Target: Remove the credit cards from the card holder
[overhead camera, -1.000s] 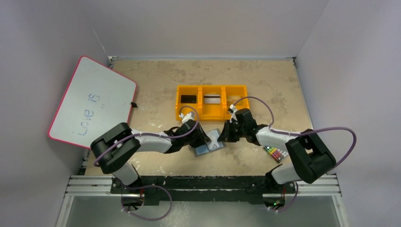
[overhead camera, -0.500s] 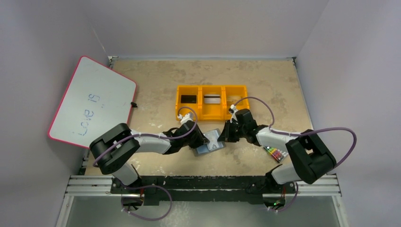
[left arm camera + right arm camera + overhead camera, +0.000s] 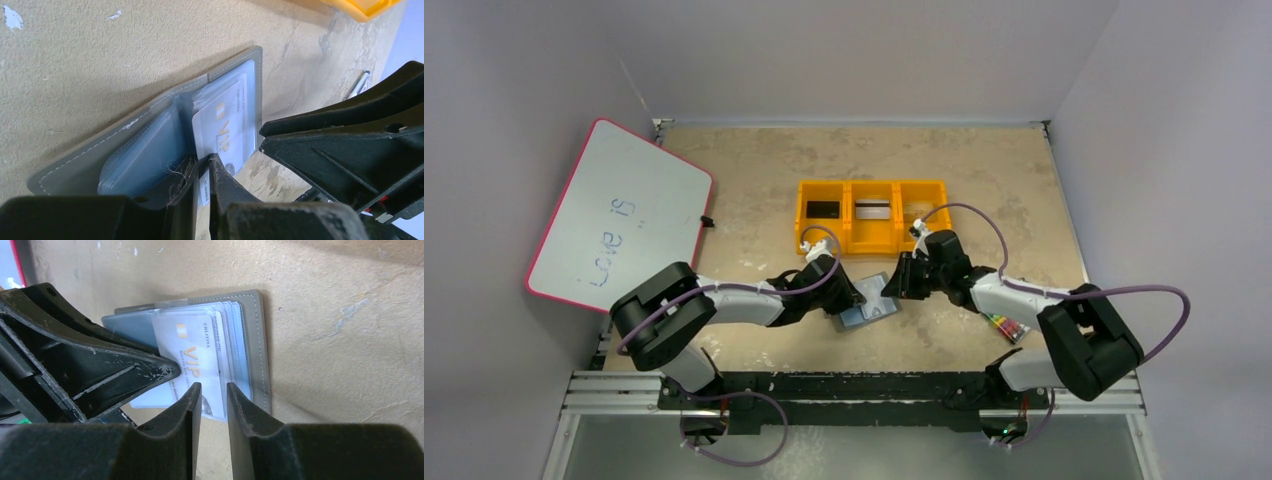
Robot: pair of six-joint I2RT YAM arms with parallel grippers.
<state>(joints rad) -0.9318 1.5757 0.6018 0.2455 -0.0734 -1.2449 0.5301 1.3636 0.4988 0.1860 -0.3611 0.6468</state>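
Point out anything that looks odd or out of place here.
A white VIP card sticks partway out of the open card holder, jutting over the holder's centre fold. Fluff and hairs cling to the holder's centre fold. The whiteboard sits askew, overhanging the left edge of the table.

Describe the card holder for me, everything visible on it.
The card holder lies open flat on the table, close to the yellow tray. Grey stitched leather-like cover, pale blue-grey clear sleeves inside. A white VIP card sticks partway out of one sleeve. The left gripper pinches a thin white edge there, seemingly that card; the right gripper hovers slightly open at the card's end.
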